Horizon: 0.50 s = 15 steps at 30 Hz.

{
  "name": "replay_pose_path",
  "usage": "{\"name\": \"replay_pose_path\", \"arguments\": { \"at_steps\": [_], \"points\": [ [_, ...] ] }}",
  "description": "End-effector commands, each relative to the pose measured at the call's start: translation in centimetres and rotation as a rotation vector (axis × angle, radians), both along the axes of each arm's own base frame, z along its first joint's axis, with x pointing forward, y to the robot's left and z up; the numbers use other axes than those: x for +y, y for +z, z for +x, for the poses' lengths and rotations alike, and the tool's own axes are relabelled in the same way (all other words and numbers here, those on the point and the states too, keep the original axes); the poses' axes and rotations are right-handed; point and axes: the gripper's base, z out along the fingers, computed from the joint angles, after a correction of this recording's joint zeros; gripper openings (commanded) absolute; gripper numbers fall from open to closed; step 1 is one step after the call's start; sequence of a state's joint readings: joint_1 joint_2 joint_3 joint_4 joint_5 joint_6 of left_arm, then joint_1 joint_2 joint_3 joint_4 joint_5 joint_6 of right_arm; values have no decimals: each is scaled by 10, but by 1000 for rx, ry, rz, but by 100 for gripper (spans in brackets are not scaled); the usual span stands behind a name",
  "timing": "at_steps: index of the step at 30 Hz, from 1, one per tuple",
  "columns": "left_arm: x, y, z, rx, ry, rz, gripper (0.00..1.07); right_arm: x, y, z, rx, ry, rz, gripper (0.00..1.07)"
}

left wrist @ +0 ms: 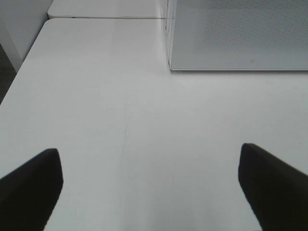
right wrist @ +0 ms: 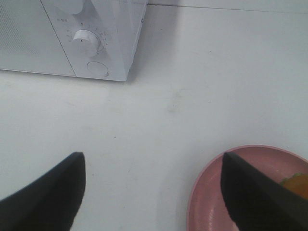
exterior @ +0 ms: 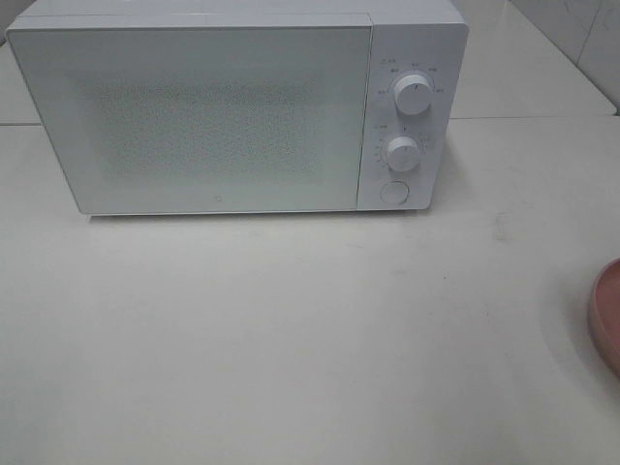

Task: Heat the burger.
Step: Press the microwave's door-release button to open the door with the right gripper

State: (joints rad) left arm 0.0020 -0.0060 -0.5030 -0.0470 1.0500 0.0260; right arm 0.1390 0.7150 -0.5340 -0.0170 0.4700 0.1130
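On the table point(exterior: 291, 329), toward 12 o'clock in the high view: the white microwave point(exterior: 237, 107) is sitting square to the camera, taking up most of the far side.
Door: the microwave door point(exterior: 194, 121) is lying shut and flush; its speckled window is showing nothing of the inside.
Controls: the panel is running down the door's 3 o'clock side, carrying an upper knob point(exterior: 414, 95), a lower knob point(exterior: 401, 153) under it, and a round button point(exterior: 394, 192) lowest of all.
Plate: a round pink plate point(exterior: 608, 315) is peeking in at the table's edge between 3 and 4 o'clock in the high view, well apart from the microwave, with most of it cut off by the frame.
Burger: the burger point(right wrist: 294, 181) is showing only in the right wrist view, as a sliver of orange-yellow and green resting on the pink plate; the rest is hiding behind one dark finger point(right wrist: 260, 197).
Left gripper: the left gripper point(left wrist: 149, 149) is hanging over bare table near the microwave's front corner, jaws spread wide and gripping nothing.
Right gripper: the right gripper point(right wrist: 153, 155) is hovering over the table between the microwave's control end and the plate, jaws released wide, only bare tabletop lying between them, one finger overlapping the plate in the view.
High view: neither gripper is appearing in it.
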Motion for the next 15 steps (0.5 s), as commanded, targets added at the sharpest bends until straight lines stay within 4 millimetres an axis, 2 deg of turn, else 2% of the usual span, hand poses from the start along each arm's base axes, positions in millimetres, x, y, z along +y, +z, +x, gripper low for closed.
{"name": "replay_pose_path", "arguments": {
  "at_steps": [1, 15],
  "points": [
    [0, 0, -3, -33, -1, 2, 91, 1, 1, 8, -19, -5, 7, 75],
    [0, 0, -3, -33, -1, 2, 91, 7, -19, 51, -12, -45, 63, 75]
  ]
}}
